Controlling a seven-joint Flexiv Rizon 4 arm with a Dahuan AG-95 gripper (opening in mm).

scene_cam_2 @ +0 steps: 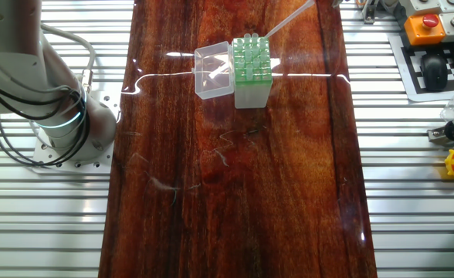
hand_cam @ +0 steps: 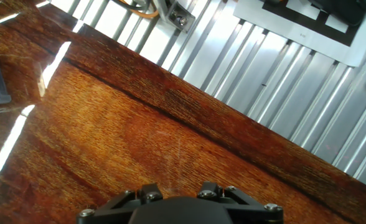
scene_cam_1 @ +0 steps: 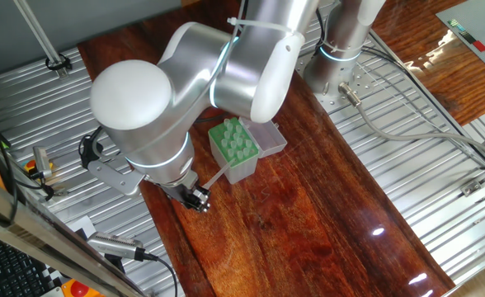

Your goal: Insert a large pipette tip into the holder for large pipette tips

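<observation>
currently, the gripper (scene_cam_1: 199, 198) pinches the large pipette tip (scene_cam_1: 215, 176) at seven o'clock of the green-topped holder (scene_cam_1: 236, 145), where its slanted angle could jam it against a hole rim.

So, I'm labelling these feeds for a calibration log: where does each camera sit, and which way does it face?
One fixed view: high off one long side, looking down past the arm's elbow at the green-topped box, pipette tip and gripper.
The other fixed view: overhead from the opposite end, looking along the table; only the robot base shows.
Hand view: on the hand, facing wood and metal slats; only the gripper's dark housing shows.
Both fixed views share the box and tip.
</observation>
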